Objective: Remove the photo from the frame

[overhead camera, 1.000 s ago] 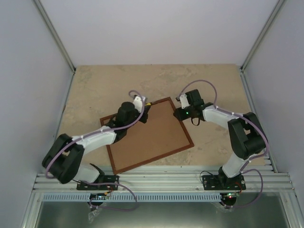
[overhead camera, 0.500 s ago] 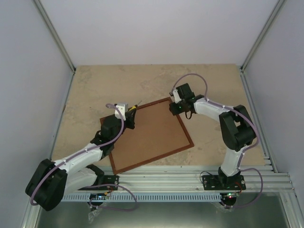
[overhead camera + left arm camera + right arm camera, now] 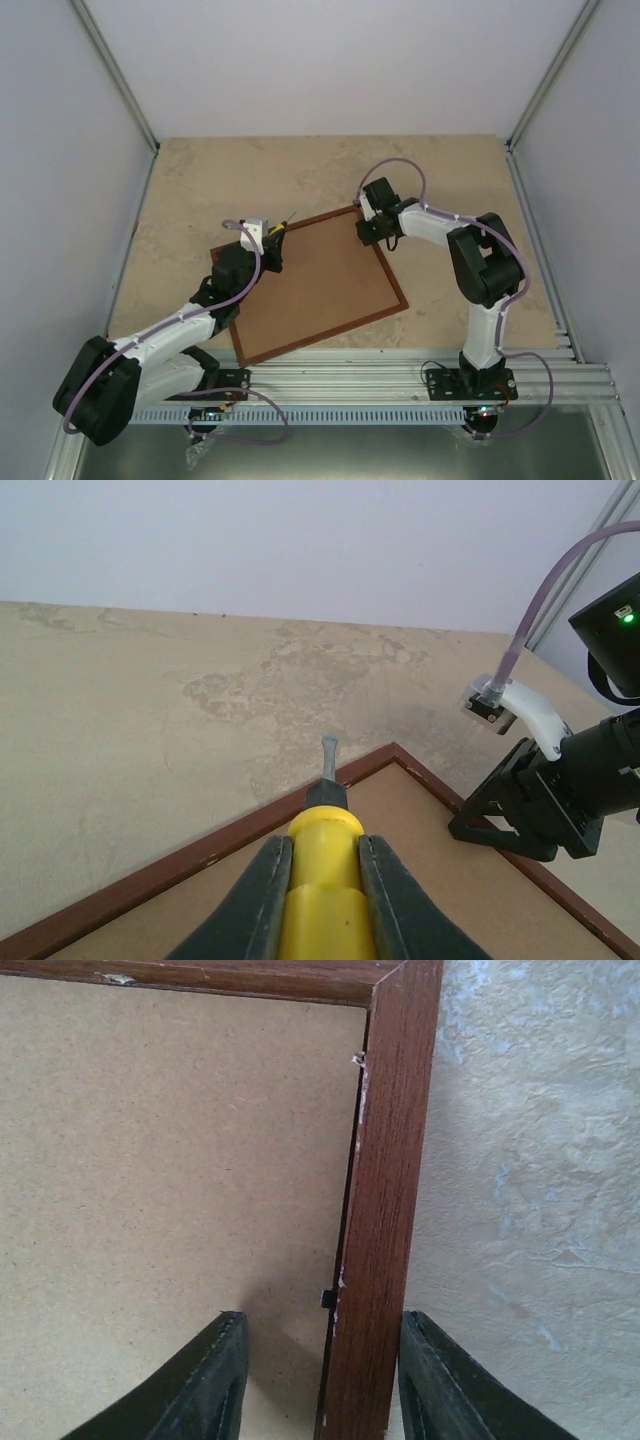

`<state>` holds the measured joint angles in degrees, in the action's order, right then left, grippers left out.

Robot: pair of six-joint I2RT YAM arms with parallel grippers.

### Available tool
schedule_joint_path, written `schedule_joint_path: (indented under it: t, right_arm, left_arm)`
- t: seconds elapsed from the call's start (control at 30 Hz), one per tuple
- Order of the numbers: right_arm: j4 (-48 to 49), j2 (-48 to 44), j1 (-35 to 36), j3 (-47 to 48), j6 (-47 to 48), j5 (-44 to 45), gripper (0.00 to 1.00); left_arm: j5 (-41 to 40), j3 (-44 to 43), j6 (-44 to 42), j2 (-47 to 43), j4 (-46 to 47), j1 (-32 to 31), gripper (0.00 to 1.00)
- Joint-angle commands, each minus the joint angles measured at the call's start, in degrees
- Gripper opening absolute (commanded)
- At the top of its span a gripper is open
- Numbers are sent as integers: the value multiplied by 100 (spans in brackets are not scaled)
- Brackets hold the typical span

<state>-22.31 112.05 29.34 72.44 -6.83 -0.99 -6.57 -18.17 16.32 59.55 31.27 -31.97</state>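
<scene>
Left pincer [image 3: 322,852]: closed on the yellow handle of a screwdriver [image 3: 320,905], whose blade points past the far left rail.
Frame [image 3: 318,290]: lies flat and face down on the desk [image 3: 200,180] between the two arms, brown fibreboard back upward.
Handling: probably stiff and fairly light; the thin wooden rails are the place to hold it, and any glass underneath would be fragile.
Photo: hidden beneath the back board, inside the frame; likely thin paper that creases easily, best lifted by an edge.
In the way: the back board covers it, and a small dark tab [image 3: 327,1298] sits against the right rail, seemingly pinning the board.
Right pincer [image 3: 325,1332]: open, its jaws straddling the right rail near the far corner, gripping nothing.
</scene>
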Motion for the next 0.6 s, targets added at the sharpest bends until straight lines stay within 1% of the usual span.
schedule_joint_path:
  t: [0.0, 0.17, 0.37, 0.57]
  right_arm:
    - [-60, 157, 23, 120, 5, 252, 40]
    - [-22, 260, -32, 156, -22, 267, 33]
    - [-3, 245, -105, 115, -55, 259, 30]
    - [46, 186, -315, 72, -131, 135, 24]
  left_arm:
    - [-64, 50, -57, -131, 82, 17, 0]
    - [-58, 60, -48, -213, 49, 21, 0]
    - [-144, 92, -34, -312, 25, 22, 0]
    - [-242, 120, 15, -348, 24, 24, 0]
